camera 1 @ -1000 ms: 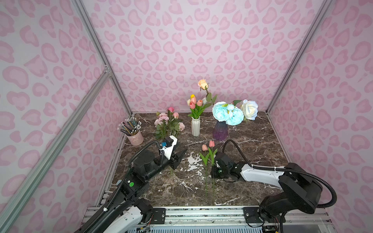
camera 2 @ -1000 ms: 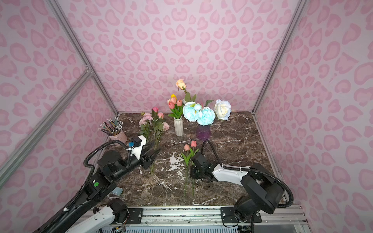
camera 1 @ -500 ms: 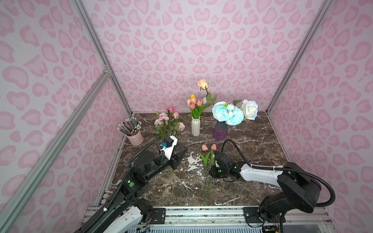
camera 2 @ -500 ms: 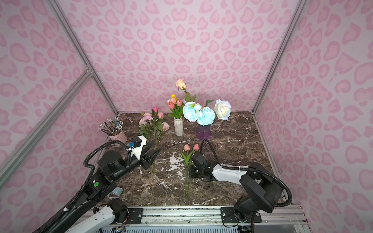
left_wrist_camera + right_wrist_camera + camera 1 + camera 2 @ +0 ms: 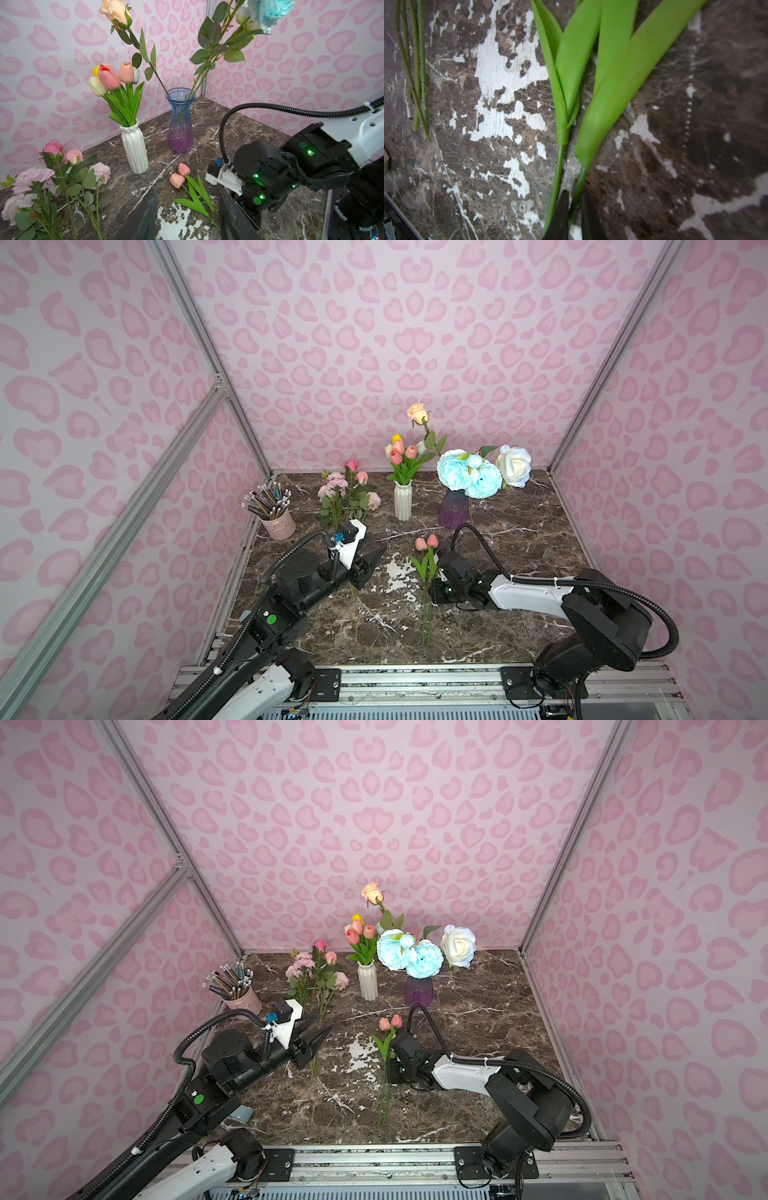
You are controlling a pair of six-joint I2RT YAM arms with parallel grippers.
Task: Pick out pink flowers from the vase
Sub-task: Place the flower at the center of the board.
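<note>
Salmon-pink tulips (image 5: 427, 542), two of them, lie out on the marble table (image 5: 519, 572) in front of the white vase (image 5: 403, 501), on the robot's side of it. Long axis runs nearly straight away from that vase: blooms at the end nearest it, cut stem ends farthest. Flat or just lifted, you cannot tell.

Right gripper (image 5: 575, 194): fingers drawn almost together about one thin stem, below the leaves. The second stem passes outside the pinch. Left gripper (image 5: 372, 560): fingers spread, nothing between them, high in front of the vase, apart from the tulips.

Likely trouble: move now and the pair splits, the loose tulip dragged askew. The slick, narrow stem may twist or slide in the pinch. More pink tulips (image 5: 405, 452) stand in the white vase; a careless pull there could tip it.
</note>
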